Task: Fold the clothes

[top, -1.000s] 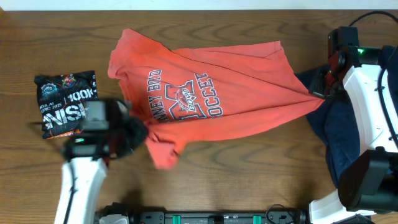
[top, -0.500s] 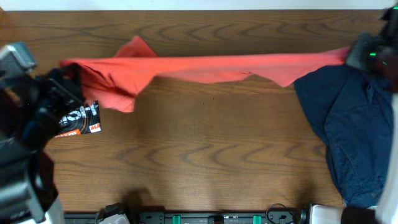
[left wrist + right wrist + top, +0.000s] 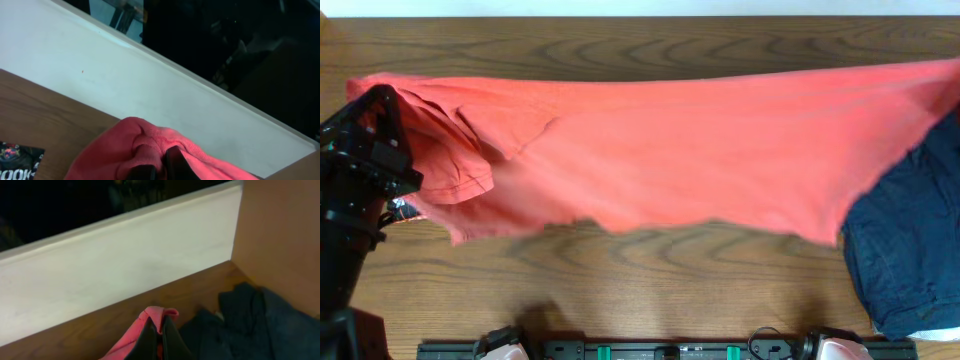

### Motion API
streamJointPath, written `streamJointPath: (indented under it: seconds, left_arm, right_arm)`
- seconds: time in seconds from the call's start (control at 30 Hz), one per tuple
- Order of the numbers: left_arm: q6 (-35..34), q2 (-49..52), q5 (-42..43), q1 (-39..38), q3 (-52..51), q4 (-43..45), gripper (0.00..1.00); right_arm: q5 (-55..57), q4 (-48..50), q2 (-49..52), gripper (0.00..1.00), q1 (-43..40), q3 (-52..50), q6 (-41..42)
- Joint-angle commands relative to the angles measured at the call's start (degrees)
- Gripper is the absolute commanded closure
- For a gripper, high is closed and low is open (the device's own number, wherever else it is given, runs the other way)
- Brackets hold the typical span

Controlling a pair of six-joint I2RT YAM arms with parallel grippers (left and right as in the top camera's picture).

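An orange-red T-shirt [image 3: 670,150] hangs stretched wide across the overhead view, lifted high off the table between both arms. My left gripper [image 3: 159,167] is shut on a bunched end of the shirt [image 3: 125,145]; its arm [image 3: 360,170] shows at the left edge. My right gripper [image 3: 160,335] is shut on the other end of the shirt [image 3: 160,314]; that arm is out of the overhead view. A dark navy garment [image 3: 910,240] lies crumpled at the table's right and also shows in the right wrist view [image 3: 250,320].
A black printed packet [image 3: 15,160] lies on the wooden table [image 3: 620,290] at the left, mostly hidden under the shirt in the overhead view. A white wall strip [image 3: 125,265] runs along the table's far edge.
Both arms have raised the shirt from lying on the table to stretched high toward the camera, so it now covers most of the table and the packet.
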Motion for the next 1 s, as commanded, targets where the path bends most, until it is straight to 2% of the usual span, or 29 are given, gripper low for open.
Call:
streamJointPath:
  seconds: [0.0, 0.1, 0.23, 0.33, 0.5, 0.67, 0.77, 0.87, 0.97]
  left_arm:
    - [0.76, 3.63, 0.57, 0.52, 0.55, 0.24, 0.94]
    - [0.76, 8.35, 5.01, 0.50, 0.55, 0.85, 0.94]
    - [0.79, 17.20, 5.33, -0.83, 0.55, 2.29, 0.94]
    - [2.58, 24.55, 5.33, -3.26, 0.55, 7.74, 0.94]
    - [1.95, 35.60, 5.55, -6.21, 0.57, 26.93, 0.94]
    - [-14.43, 38.42, 5.55, -6.99, 0.63, 52.96, 0.94]
    - [-16.92, 37.48, 5.55, -6.40, 2.32, 62.34, 0.94]
    - [-16.85, 36.65, 7.82, -5.05, 5.60, 59.17, 0.94]
    - [-14.47, 36.15, 16.94, -4.17, 6.08, 52.39, 0.94]
  right_arm:
    - [0.92, 0.09, 4.09, 0.99, -0.83, 0.22, -1.55]
    - [-2.12, 0.20, 8.79, 0.99, -0.66, 0.22, -1.62]
    - [-6.69, 1.66, 16.96, 0.99, -0.59, 0.22, -1.77]
    - [-9.03, 6.58, 23.37, 0.99, -0.26, 0.22, -1.77]
    - [-12.61, 21.09, 30.97, 0.99, 0.42, 0.22, 0.85]
    - [-12.33, 33.16, 30.56, 0.99, 0.00, 1.01, 6.51]
    - [-9.64, 34.93, 29.00, 0.99, -0.39, 2.91, 6.69]
    - [-7.34, 32.72, 27.67, 0.99, -0.79, 3.54, 5.49]
    - [-4.81, 26.75, 27.47, 0.99, -0.85, 3.54, 2.34]
